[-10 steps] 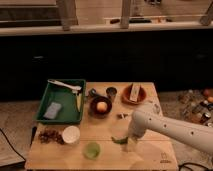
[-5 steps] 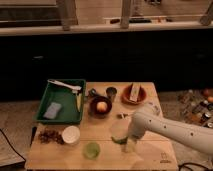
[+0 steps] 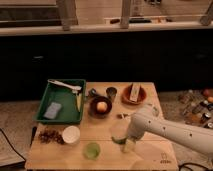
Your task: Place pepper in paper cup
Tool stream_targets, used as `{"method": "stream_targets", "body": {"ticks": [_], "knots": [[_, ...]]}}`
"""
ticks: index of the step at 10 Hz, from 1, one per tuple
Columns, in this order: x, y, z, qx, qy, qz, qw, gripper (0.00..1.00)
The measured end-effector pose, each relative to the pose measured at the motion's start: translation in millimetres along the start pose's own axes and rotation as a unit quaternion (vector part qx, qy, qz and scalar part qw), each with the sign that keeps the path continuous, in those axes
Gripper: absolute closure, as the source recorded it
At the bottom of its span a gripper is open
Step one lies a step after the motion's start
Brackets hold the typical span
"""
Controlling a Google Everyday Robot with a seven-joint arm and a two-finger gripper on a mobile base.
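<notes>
The green pepper [image 3: 118,140] lies on the wooden table [image 3: 150,160], near its front middle, as a short curved green shape. My gripper [image 3: 128,145] is at the end of the white arm that reaches in from the right. It is down at the table, right at the pepper's right end. The white paper cup [image 3: 71,134] stands at the front left, well to the left of the gripper. A round light-green cup [image 3: 91,150] stands between the two, near the front edge.
A green tray [image 3: 62,101] holding a sponge and utensils sits at the back left. A dark bowl with an orange fruit [image 3: 101,106], a small dark cup [image 3: 111,92] and a brown plate [image 3: 133,94] are at the back. A dark clump [image 3: 48,135] lies by the paper cup.
</notes>
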Motion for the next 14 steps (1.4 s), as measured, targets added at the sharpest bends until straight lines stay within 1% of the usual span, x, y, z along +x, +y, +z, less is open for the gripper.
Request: {"method": "stream_targets", "body": {"ticks": [4, 14], "knots": [[-3.0, 0.8, 3.8, -0.001, -0.002, 0.006, 1.0, 0.2], [-1.5, -3.7, 8.0, -0.002, -0.009, 0.027, 0.9996, 0.2]]}}
